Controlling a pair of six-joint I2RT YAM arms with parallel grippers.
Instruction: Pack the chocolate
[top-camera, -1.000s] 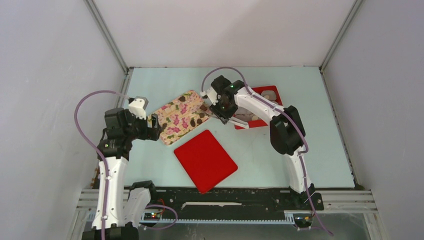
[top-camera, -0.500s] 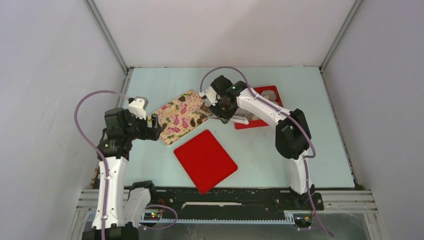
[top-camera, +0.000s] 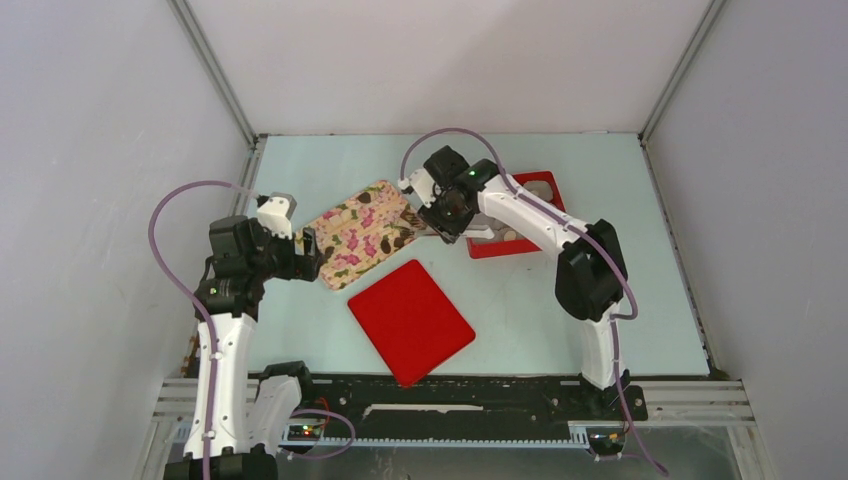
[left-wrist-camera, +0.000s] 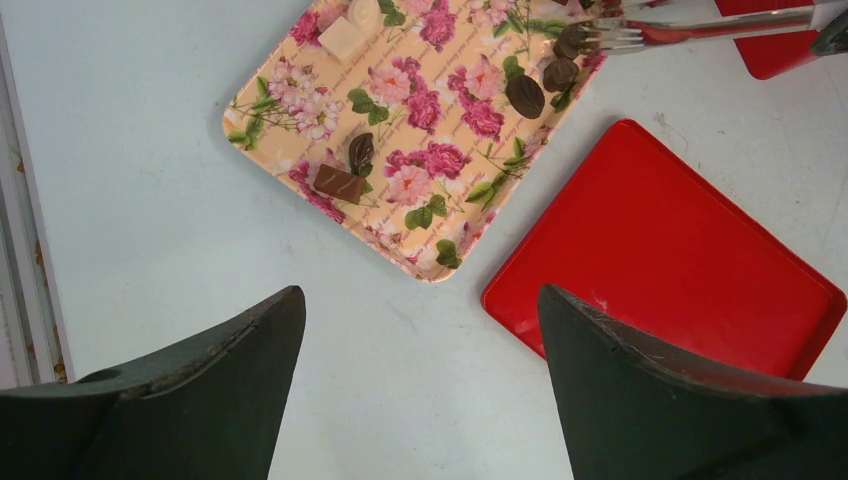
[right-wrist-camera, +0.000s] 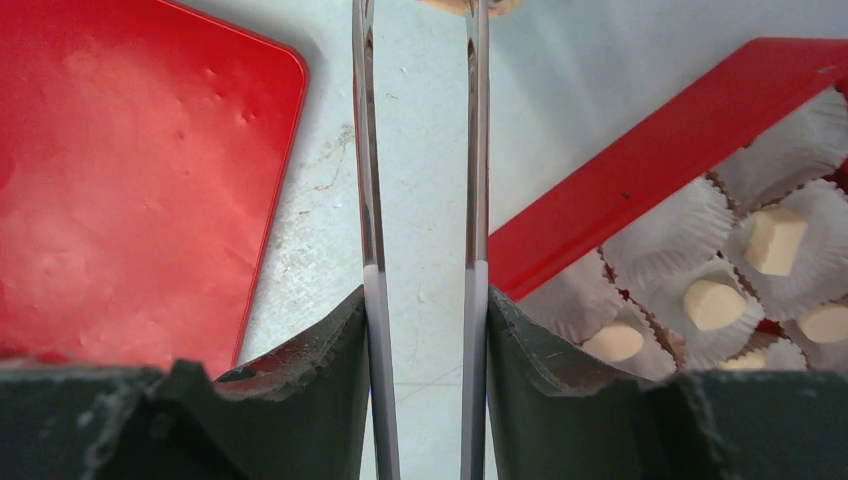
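Note:
The flower-print tray (left-wrist-camera: 300, 120) carries several pieces of chocolate: dark ones (left-wrist-camera: 525, 95) (left-wrist-camera: 340, 183) and two cream ones (left-wrist-camera: 342, 38). My right gripper (right-wrist-camera: 425, 300) is shut on metal tongs (right-wrist-camera: 370, 200). Their tips (left-wrist-camera: 590, 40) reach over the tray's right end and sit at a dark chocolate (left-wrist-camera: 568, 44); whether they pinch it I cannot tell. A red box (right-wrist-camera: 640, 170) beside the right gripper (top-camera: 445, 222) holds white paper cups, some with cream chocolates (right-wrist-camera: 775, 240). My left gripper (left-wrist-camera: 420, 300) hangs open over the table by the tray's near end.
A flat red lid (top-camera: 410, 320) lies on the pale table in front of the tray and box, also in the left wrist view (left-wrist-camera: 680, 260). Grey walls close in the table on three sides. The arm bases stand at the near edge.
The right arm's elbow has swung to the right and its gripper has risen a little, squeezing the tongs a little narrower. The left arm has not moved.

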